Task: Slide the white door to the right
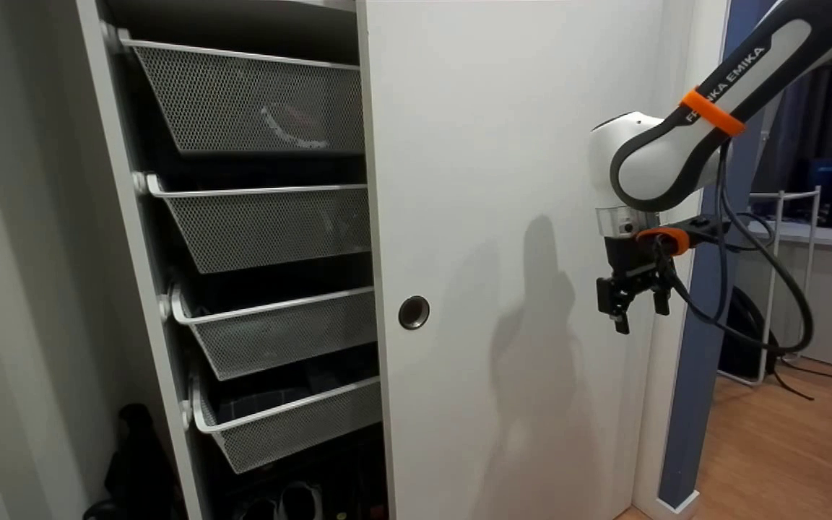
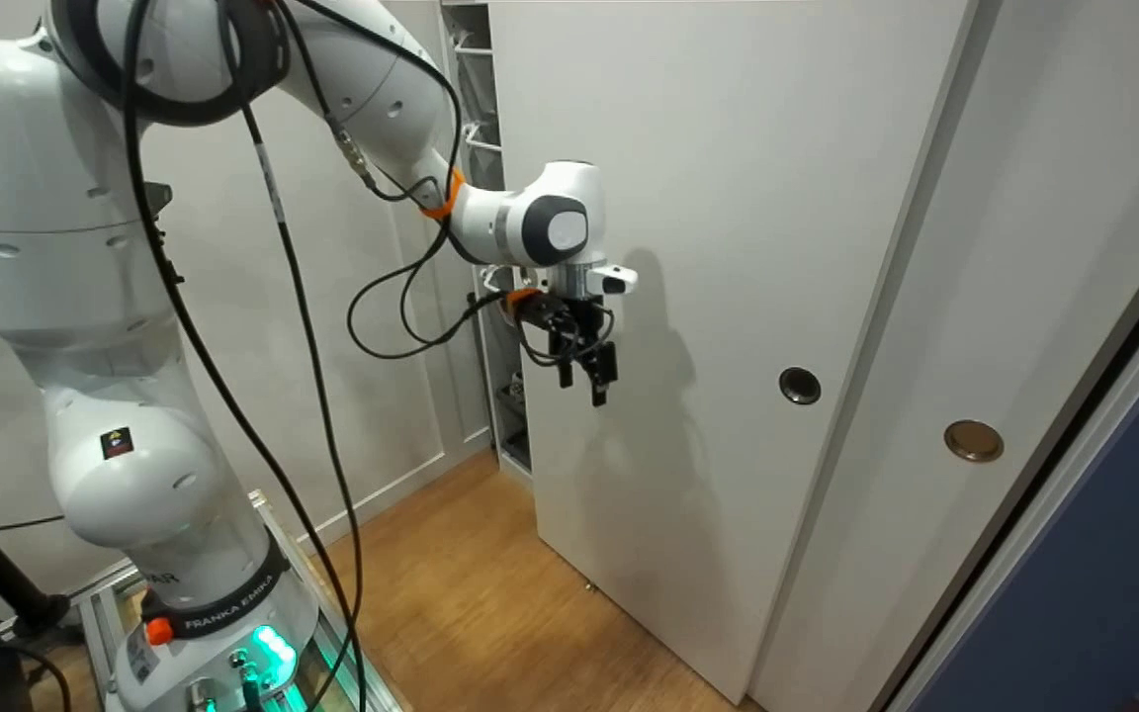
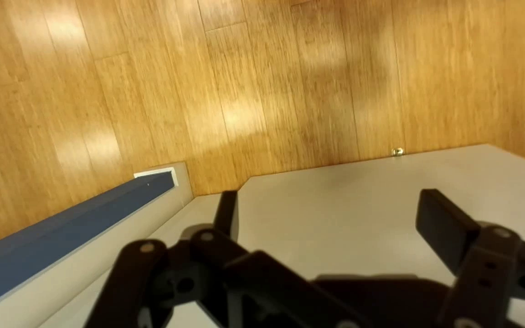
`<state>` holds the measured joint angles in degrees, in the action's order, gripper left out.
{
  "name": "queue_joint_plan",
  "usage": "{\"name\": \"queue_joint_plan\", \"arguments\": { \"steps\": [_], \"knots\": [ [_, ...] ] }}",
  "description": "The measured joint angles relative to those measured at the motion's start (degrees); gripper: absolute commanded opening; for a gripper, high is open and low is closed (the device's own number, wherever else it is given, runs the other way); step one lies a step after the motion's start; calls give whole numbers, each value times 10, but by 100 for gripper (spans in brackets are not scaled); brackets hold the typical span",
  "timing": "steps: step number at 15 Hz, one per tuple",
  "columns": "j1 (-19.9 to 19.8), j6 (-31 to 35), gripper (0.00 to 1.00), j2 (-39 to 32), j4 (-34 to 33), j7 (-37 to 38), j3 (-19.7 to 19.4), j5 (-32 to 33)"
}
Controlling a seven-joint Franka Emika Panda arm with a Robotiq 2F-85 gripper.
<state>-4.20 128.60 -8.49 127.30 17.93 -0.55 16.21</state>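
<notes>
The white door [image 1: 488,180] is a tall plain panel, also in an exterior view [image 2: 718,148] and along the lower part of the wrist view [image 3: 358,177]. It covers the right part of the wire-mesh drawers. A round recessed pull shows near its edge beside the drawers [image 1: 414,312]; another shows near its opposite edge [image 2: 799,386]. My gripper [image 1: 641,310] hangs pointing down in front of the door, at about pull height, seemingly apart from it. It also shows in an exterior view [image 2: 582,384]. In the wrist view its fingers [image 3: 328,205] are spread wide with nothing between them.
Wire-mesh drawers [image 1: 264,231] fill the opening beside the door. A second white panel [image 2: 1054,247] with a round pull [image 2: 973,441] adjoins the far side. A blue wall end [image 1: 705,303] stands past it. Cables [image 1: 806,318] loop from the arm. The floor [image 3: 244,91] is wood.
</notes>
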Motion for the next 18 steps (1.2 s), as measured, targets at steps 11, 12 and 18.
{"name": "queue_joint_plan", "arguments": {
  "steps": [11,12,18],
  "knots": [
    [150,89,100,33,18,169,67,100],
    [149,90,100,33,18,169,66,101],
    [150,85,100,32,11,227,63,107]
  ]
}}
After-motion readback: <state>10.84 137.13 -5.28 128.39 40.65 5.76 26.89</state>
